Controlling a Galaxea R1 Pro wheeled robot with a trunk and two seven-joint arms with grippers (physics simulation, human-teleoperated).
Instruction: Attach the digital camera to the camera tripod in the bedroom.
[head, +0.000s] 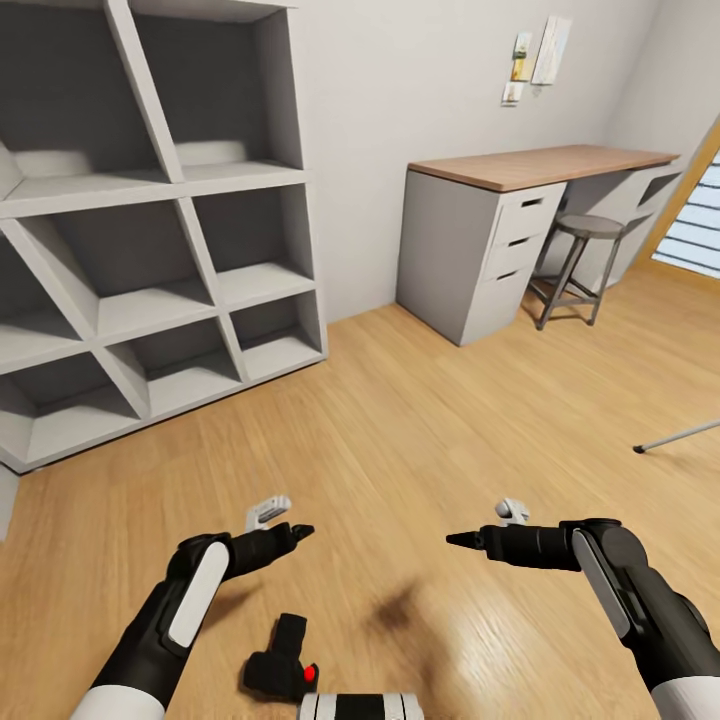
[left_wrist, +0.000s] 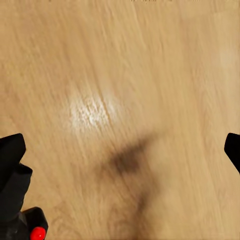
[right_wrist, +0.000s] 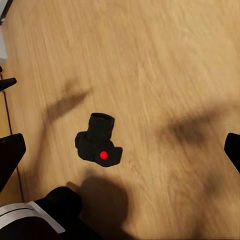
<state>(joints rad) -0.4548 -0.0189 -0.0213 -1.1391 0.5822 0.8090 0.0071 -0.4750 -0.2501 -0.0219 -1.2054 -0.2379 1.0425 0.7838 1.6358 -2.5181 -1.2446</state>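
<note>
Digital camera (right_wrist: 98, 140) being left on the wood floor (head: 420, 430)
Both claws are being held wide, nothing gripped yet, probably for a pickup.

The digital camera (head: 282, 662) lies on the floor (head: 400, 420) between the two arms, nearer the left gripper (head: 298, 530) than the right gripper (head: 462, 540). The shelf unit (head: 150, 220) stands ahead left. The bench (head: 540, 165) stands ahead right, the stool (head: 578, 262) beneath its open side. One camera tripod (head: 680, 437) leg enters from the right

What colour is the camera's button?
Red, on the black camera; clearest in the right wrist view.
</note>
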